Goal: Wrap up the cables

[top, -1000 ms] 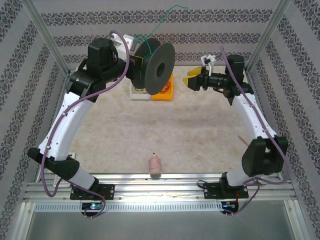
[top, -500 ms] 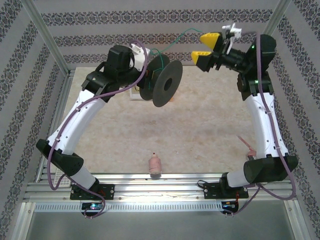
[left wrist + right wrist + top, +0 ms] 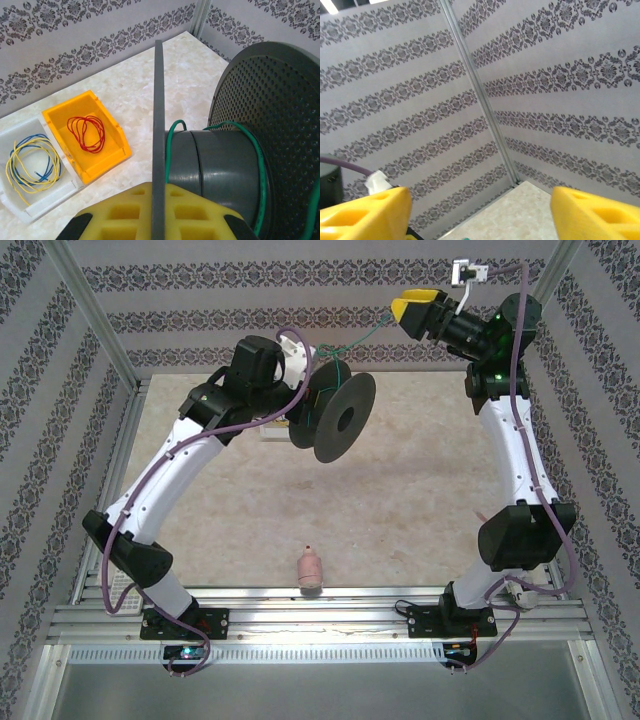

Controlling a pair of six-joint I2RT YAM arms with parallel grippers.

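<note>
Green cable (image 3: 169, 145) loops round the core of the black spool (image 3: 280, 125), held up over the far side of the table (image 3: 400, 490). It trails up toward the right gripper (image 3: 480, 215), whose jaws are wide apart and grip nothing. Left gripper (image 3: 158, 200) is clamped tight on the spool's flange. Red cable (image 3: 86, 131) lies in the orange bin (image 3: 102, 160) and yellow cable (image 3: 30, 162) in the white bin (image 3: 45, 199), both near the far edge.

no text, label, brand, number or sign can be read on anything here. the walls (image 3: 545, 75) carry bands of a repeating floral ornament, not lettering.
</note>
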